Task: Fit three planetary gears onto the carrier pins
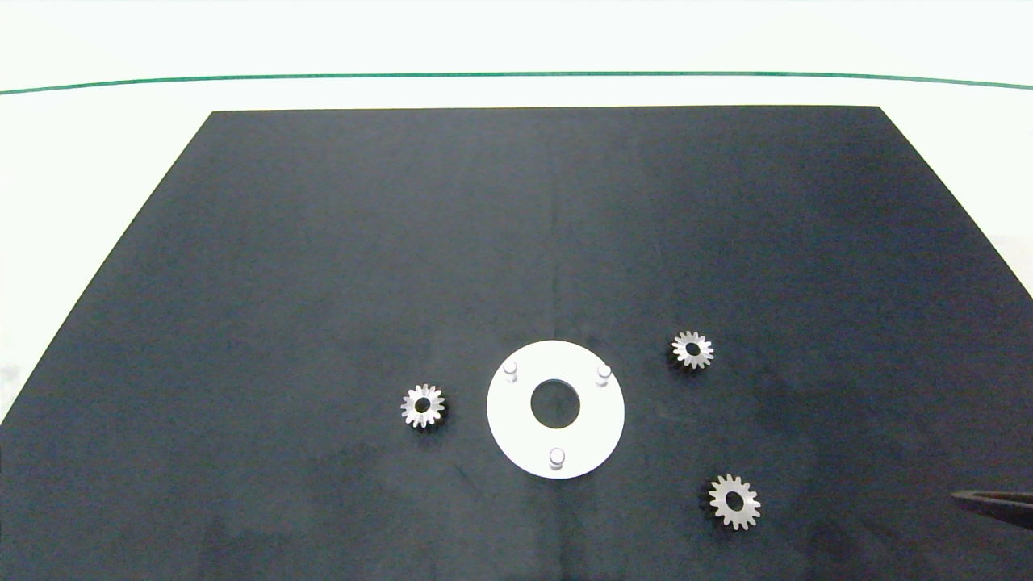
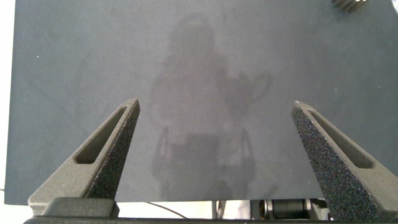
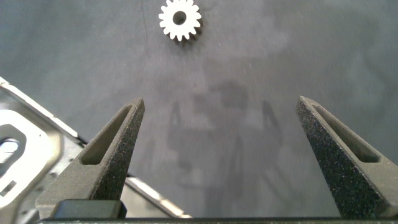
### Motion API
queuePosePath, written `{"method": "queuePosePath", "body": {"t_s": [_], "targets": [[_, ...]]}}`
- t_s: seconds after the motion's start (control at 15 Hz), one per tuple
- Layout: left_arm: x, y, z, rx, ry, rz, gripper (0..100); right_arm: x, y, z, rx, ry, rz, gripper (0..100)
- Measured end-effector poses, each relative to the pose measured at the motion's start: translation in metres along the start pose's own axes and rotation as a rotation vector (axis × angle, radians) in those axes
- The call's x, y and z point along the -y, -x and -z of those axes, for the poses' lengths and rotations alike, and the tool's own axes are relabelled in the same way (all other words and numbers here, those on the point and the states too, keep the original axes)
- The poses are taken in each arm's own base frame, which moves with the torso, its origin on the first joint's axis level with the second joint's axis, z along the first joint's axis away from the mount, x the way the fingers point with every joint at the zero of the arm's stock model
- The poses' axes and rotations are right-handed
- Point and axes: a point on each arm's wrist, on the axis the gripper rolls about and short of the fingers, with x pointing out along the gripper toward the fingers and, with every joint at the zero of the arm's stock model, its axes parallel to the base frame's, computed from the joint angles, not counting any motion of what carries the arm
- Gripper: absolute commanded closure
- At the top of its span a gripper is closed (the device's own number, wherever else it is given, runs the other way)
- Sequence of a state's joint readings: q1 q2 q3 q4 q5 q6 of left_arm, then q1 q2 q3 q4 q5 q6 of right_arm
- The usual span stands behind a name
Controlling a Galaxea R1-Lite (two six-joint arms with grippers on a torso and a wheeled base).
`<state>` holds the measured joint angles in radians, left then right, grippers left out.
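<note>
Around the white disc (image 1: 516,436) lie three loose planetary gears (image 1: 423,406), pins (image 1: 557,458) bare, while left gripper (image 2: 214,109) and right gripper (image 3: 217,106) hover, fingers spread wide and empty, seemingly ready to pick.

The disc (image 1: 500,424) lay on the mat (image 1: 323,242), nearer its front edge than its back, about midway between its side edges; three carrier pins (image 1: 557,458) stood on the disc in a triangle; one gear (image 1: 423,406) lay just left of the disc; a second gear (image 1: 692,349) lay to its right; a third gear (image 1: 734,501) lay further right and nearer the front edge, all apart from the disc.
</note>
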<state>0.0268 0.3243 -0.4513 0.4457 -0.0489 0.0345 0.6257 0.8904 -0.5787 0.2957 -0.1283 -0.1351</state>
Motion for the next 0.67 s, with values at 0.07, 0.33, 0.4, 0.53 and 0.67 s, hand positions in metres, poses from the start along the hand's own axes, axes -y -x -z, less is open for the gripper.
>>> {"method": "queuePosePath", "body": {"t_s": [0.07,0.33,0.4,0.53,0.67], "targets": [[0.0,0.0,-0.001,0.0,0.0,-0.001,0,-0.002,-0.007,-0.004,-0.024,0.017,0.003,0],[0.0,0.001,-0.002,0.003,-0.001,-0.003,0,-0.011,-0.04,-0.02,-0.111,0.057,-0.016,0],[0.0,0.001,-0.002,0.004,-0.001,-0.004,0,-0.013,-0.047,-0.024,-0.129,0.066,-0.025,0],[0.0,0.001,-0.003,0.007,0.0,-0.01,0,-0.018,-0.063,-0.033,-0.162,0.084,-0.044,0],[0.0,0.002,-0.004,0.011,0.001,-0.012,0,-0.024,-0.078,-0.041,-0.179,0.086,-0.057,0]]}}
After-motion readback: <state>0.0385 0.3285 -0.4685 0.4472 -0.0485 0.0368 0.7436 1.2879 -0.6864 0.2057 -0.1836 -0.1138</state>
